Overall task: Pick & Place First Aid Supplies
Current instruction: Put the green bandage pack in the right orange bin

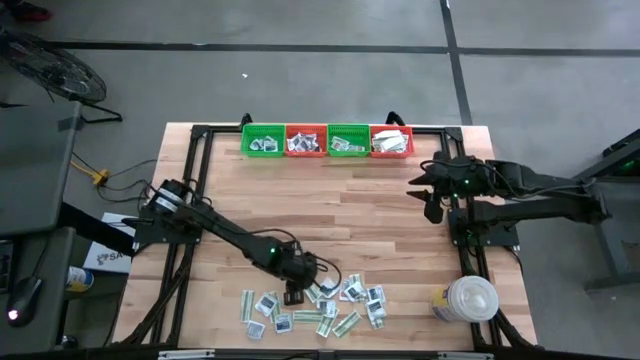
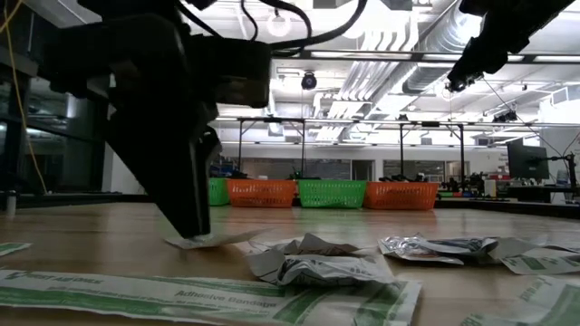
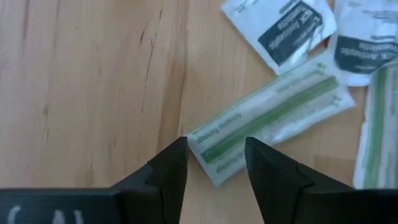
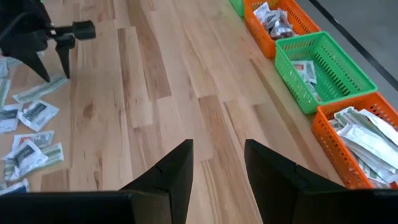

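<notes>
The first aid supplies [image 1: 320, 308] lie flat and scattered near the table's near edge: white square packets with dark marks and narrow pale-green strips. My left gripper [image 1: 292, 296] stands over the pile's left part, pointing down, low at the tabletop in the low view [image 2: 195, 231]. Its fingers are open, with one end of a pale-green strip [image 3: 267, 115] between them. My right gripper [image 1: 432, 205] hangs open above bare wood at the table's right side, far from the packets [image 4: 31, 118]. My left gripper [image 3: 216, 146] comes from above, pointing down, its open fingers standing across the strip's end [image 3: 214, 160]. I cannot tell whether the fingertips touch that end. The strip lies flat on the table.
Four small baskets [image 1: 327, 141] stand in a row at the far edge, green and orange alternating, each with packets inside. A big white round lidded container [image 1: 470, 299] sits at the near right corner. Bare wood lies between the pile and the baskets.
</notes>
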Action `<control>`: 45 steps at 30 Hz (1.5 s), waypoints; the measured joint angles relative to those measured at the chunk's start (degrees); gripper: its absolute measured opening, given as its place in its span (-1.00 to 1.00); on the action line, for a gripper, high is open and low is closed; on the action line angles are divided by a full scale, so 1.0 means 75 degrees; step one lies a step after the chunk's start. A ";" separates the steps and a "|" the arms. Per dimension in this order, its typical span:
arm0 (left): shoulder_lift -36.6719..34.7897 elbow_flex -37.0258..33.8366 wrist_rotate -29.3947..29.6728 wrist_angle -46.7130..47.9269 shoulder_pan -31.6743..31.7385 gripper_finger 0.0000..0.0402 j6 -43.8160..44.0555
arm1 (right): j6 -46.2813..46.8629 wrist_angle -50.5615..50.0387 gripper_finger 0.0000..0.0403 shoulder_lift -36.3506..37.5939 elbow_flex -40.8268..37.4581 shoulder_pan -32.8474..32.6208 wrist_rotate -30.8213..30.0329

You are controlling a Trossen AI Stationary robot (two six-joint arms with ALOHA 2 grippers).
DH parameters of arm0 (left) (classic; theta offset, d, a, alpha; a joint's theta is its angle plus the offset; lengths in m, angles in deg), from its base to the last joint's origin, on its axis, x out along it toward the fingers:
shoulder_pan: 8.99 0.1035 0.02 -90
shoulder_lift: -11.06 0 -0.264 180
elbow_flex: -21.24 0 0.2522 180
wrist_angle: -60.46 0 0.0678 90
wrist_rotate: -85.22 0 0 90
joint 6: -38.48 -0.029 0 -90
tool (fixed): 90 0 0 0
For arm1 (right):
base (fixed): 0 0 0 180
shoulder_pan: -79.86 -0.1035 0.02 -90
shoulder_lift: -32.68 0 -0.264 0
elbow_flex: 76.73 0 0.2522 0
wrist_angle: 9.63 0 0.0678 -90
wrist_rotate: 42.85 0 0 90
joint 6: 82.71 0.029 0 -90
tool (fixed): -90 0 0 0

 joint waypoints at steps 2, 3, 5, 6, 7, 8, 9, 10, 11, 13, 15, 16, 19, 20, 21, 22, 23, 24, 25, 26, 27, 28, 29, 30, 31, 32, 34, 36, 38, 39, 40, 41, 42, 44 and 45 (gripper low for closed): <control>0.0112 0.0080 0.0040 0.0198 -0.0035 -0.22 -0.0086 | 0.0001 0.0011 -0.32 -0.0045 0.0000 -0.0065 -0.0011; 0.0205 0.0123 0.0105 0.0230 -0.0051 -0.22 -0.0111 | 0.0006 -0.0005 -0.32 -0.0035 0.0000 -0.0089 -0.0008; 0.0292 0.0144 0.0260 0.0321 -0.0064 -0.22 -0.0105 | 0.0001 -0.0047 -0.32 -0.0081 0.0000 -0.0115 -0.0006; 0.0374 0.0142 0.0321 0.0320 -0.0089 -0.22 -0.0108 | 0.0003 -0.0041 -0.32 -0.0079 0.0000 -0.0113 -0.0003; 0.0489 0.0142 0.0349 0.0333 -0.0098 -0.22 -0.0114 | 0.0006 -0.0080 -0.32 -0.0081 0.0000 -0.0112 0.0002; 0.0535 0.0144 0.0390 0.0435 -0.0096 -0.22 -0.0127 | 0.0006 -0.0126 -0.32 -0.0107 0.0000 -0.0112 0.0003; 0.0550 0.0144 0.0439 0.0499 -0.0099 -0.22 -0.0136 | 0.0003 -0.0129 -0.32 -0.0117 0.0000 -0.0112 0.0014; 0.0631 0.0142 0.0436 0.0513 -0.0099 -0.22 -0.0130 | 0.0007 -0.0126 -0.32 -0.0110 -0.0001 -0.0112 0.0021; 0.0738 0.0158 0.0442 0.0569 -0.0099 -0.22 -0.0125 | 0.0009 -0.0139 -0.32 -0.0097 0.0000 -0.0112 0.0021; 0.0772 0.0159 0.0422 0.0660 -0.0099 -0.25 -0.0110 | 0.0009 -0.0156 -0.32 -0.0088 0.0000 -0.0112 0.0046; 0.0879 0.0171 0.0398 0.0711 -0.0093 -0.31 -0.0087 | 0.0012 -0.0181 -0.32 -0.0094 0.0000 -0.0112 0.0066; 0.0885 0.0171 0.0416 0.0731 -0.0093 -0.35 -0.0065 | 0.0012 -0.0217 -0.32 -0.0089 0.0000 -0.0110 0.0073; 0.0885 0.0171 0.0459 0.0762 -0.0091 -0.51 -0.0047 | 0.0012 -0.0286 -0.32 -0.0082 0.0000 -0.0109 0.0073; 0.0885 0.0171 0.0506 0.0768 -0.0090 -0.57 -0.0016 | 0.0013 -0.0317 -0.32 -0.0085 0.0000 -0.0109 0.0073; 0.0885 0.0167 0.0573 0.0772 -0.0090 -0.63 0.0008 | 0.0015 -0.0337 -0.32 -0.0084 0.0000 -0.0109 0.0073; 0.0885 0.0163 0.0626 0.0774 -0.0092 -0.69 0.0034 | 0.0012 -0.0345 -0.32 -0.0082 0.0000 -0.0109 0.0073; 0.0885 0.0162 0.0639 0.0779 -0.0093 -0.74 0.0049 | 0.0014 -0.0364 -0.32 -0.0082 0.0000 -0.0109 0.0073; 0.0885 0.0162 0.0628 0.0785 -0.0090 -0.80 0.0068 | 0.0012 -0.0396 -0.32 -0.0082 0.0000 -0.0109 0.0073; 0.0885 0.0162 0.0612 0.0788 -0.0089 -0.86 0.0079 | 0.0015 -0.0413 -0.32 -0.0082 0.0000 -0.0109 0.0073; 0.0885 0.0162 0.0605 0.0793 -0.0087 -0.92 0.0113 | 0.0015 -0.0415 -0.32 -0.0082 0.0000 -0.0109 0.0073; 0.0885 0.0162 0.0606 0.0795 -0.0091 -0.96 0.0128 | 0.0015 -0.0422 -0.32 -0.0082 0.0000 -0.0109 0.0074; 0.0885 0.0162 0.0608 0.0792 -0.0093 -0.98 0.0129 | 0.0015 -0.0428 -0.32 -0.0082 0.0000 -0.0109 0.0075; 0.0885 0.0162 0.0608 0.0792 -0.0090 -0.98 0.0129 | 0.0015 -0.0426 -0.32 -0.0082 0.0000 -0.0109 0.0076; 0.0885 0.0162 0.0603 0.0790 -0.0087 -0.98 0.0129 | 0.0015 -0.0426 -0.32 -0.0082 0.0000 -0.0109 0.0076; 0.0885 0.0162 0.0590 0.0790 -0.0087 -0.98 0.0129 | 0.0015 -0.0426 -0.32 -0.0082 0.0000 -0.0109 0.0076; 0.0885 0.0162 0.0568 0.0790 -0.0087 -0.99 0.0129 | 0.0015 -0.0426 -0.32 -0.0082 0.0000 -0.0109 0.0076; 0.0866 0.0162 0.0551 0.0822 -0.0085 -0.99 0.0130 | 0.0020 -0.0426 -0.32 -0.0082 0.0000 -0.0109 0.0094; 0.0838 0.0277 0.0594 0.1060 -0.0085 -0.99 0.0128 | 0.0072 -0.0426 -0.32 -0.0082 0.0000 -0.0109 0.0140; 0.0710 0.0430 0.0780 0.1448 -0.0085 -1.00 0.0022 | 0.0073 -0.0425 -0.32 -0.0082 0.0000 -0.0109 0.0143; 0.0646 0.0513 0.0909 0.1633 -0.0080 -1.00 -0.0086 | 0.0073 -0.0423 -0.32 -0.0082 0.0000 -0.0109 0.0143; 0.0590 0.0582 0.1052 0.1894 -0.0050 -1.00 -0.0212 | 0.0073 -0.0423 -0.32 -0.0082 0.0000 -0.0106 0.0141; 0.0521 0.0671 0.1095 0.2144 -0.0018 -1.00 -0.0336 | 0.0073 -0.0423 -0.32 -0.0082 0.0000 -0.0106 0.0143; 0.0462 0.0760 0.1148 0.2432 0.0022 -1.00 -0.0439 | 0.0073 -0.0423 -0.32 -0.0082 0.0000 -0.0106 0.0146; 0.0412 0.0990 0.1265 0.3060 0.0125 -1.00 -0.0641 | 0.0073 -0.0423 -0.32 -0.0082 0.0000 -0.0106 0.0194; 0.0404 0.1153 0.1310 0.3266 0.0160 -1.00 -0.0745 | 0.0076 -0.0423 -0.32 -0.0082 0.0000 -0.0106 0.0219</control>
